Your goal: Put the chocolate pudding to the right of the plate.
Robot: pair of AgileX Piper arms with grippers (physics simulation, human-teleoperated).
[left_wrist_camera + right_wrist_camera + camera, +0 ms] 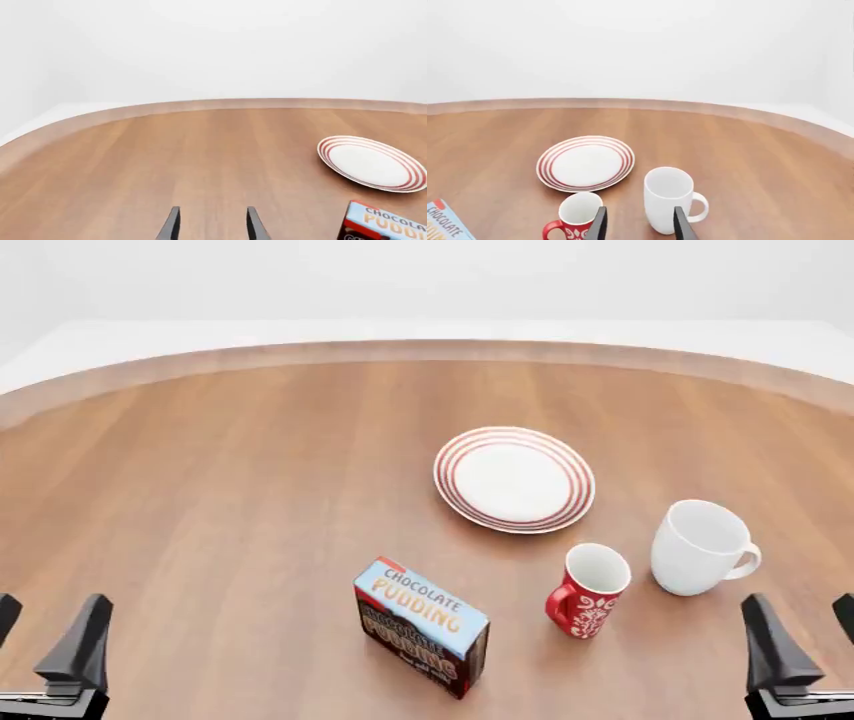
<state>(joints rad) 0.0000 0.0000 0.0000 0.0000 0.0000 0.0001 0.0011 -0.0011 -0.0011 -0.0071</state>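
Surface: wooden table (240, 500), white backdrop.
Plate (514, 479): mid-table, bare.
Pudding box (420, 626): near edge, left of and nearer than plate; cut off in both wrist views.
Red mug (586, 591), white mug (699, 547): right of box.
Left gripper (50, 640), right gripper (797, 638): fingers apart, holding nothing, partly cropped.

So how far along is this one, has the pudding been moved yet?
Nothing done yet. The pudding stands on the table in front of the plate, a little to its left, untouched. Both grippers, left and right, are open and empty at the near edge. Grasping, carrying and placing it right of the plate all remain.
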